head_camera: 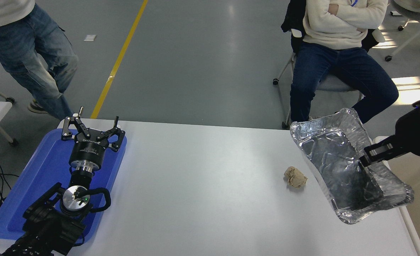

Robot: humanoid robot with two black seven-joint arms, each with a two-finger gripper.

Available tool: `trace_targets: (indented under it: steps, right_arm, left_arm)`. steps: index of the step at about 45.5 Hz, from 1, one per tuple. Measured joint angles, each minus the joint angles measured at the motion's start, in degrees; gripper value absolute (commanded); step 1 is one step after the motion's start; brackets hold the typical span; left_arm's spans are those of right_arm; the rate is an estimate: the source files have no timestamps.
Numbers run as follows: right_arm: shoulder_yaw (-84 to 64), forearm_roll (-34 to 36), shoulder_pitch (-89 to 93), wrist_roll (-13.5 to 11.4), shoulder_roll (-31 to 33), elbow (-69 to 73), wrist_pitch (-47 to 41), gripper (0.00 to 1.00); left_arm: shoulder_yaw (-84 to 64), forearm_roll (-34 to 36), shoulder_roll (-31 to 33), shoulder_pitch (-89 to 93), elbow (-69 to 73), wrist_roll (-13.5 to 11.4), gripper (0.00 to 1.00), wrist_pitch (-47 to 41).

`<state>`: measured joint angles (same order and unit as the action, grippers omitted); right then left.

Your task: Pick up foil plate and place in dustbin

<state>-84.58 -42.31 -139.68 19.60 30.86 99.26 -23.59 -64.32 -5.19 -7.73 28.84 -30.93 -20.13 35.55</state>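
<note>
Silver foil plate (341, 163) is up off the white surface (203, 185), tilted, its far end higher and its hollow facing us. Coming in from the right edge, the right arm reaches across with its wrist angled down, and the right gripper (364, 160) has its fingers clamped on the plate's right rim. Just left of the plate, a small tan paper ball (295, 177) sits on the surface. Only a sliver of the dustbin (407, 217) shows, right of the plate, at the surface's edge. Well left of the plate, the left gripper (91, 129) is parked over a blue tray (28, 185), pointing away, fingers spread apart. Beyond the plate, a person (341, 42) sits on a chair, arms folded.
</note>
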Motion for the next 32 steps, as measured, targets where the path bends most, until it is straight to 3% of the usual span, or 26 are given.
trace_targets:
  steps: [18,32]
  right_arm:
    - [-2.5,-1.8,-1.6,-0.3,1.1,-0.2,-2.0,0.0]
    - [-4.9,-12.8,0.1,-0.6,11.1,-7.2,-6.6,0.0]
  left_arm:
    - [0.0,-0.1,0.0,0.0,0.0,-0.2,1.0,0.0]
    - [0.0,-0.1,0.0,0.0,0.1,-0.3,1.0,-0.1]
